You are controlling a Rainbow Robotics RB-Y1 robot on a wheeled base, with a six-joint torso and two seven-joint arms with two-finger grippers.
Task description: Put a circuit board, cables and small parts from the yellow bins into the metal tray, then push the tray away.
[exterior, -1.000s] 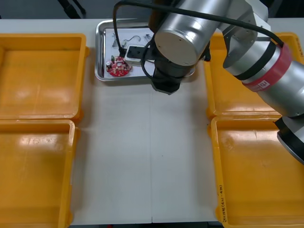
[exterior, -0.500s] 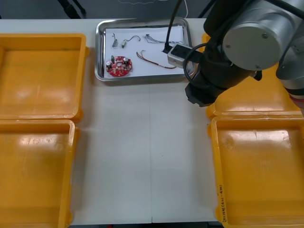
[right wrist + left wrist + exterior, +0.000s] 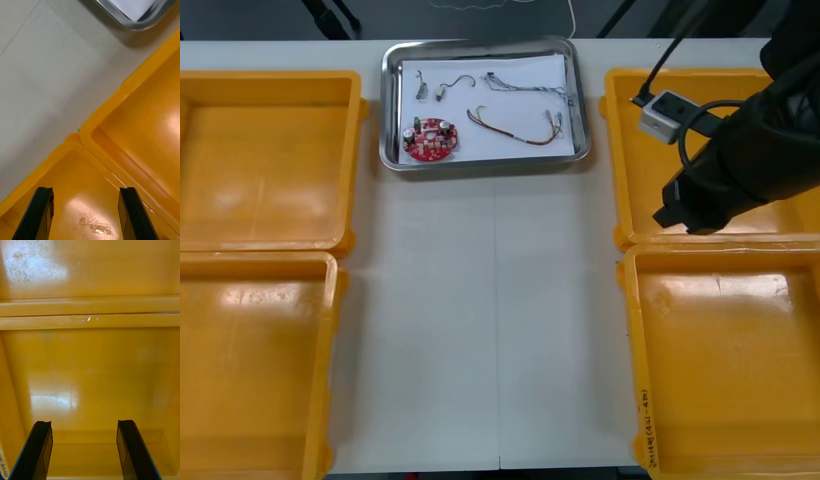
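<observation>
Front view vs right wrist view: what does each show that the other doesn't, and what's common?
Front, not right wrist: what lies in the metal tray, namely a round red circuit board, a red and yellow cable, a second thin cable and small metal parts; also the two left yellow bins and the right arm from above.
Right wrist, not front: the right gripper, its black fingers open with nothing between them.
Both: a tray corner, the light table, and the two right yellow bins rim to rim.

Front overhead, steep; wrist cameras close over bins point(image 3: 90, 363); tray point(image 3: 132, 24) corner shared.
</observation>
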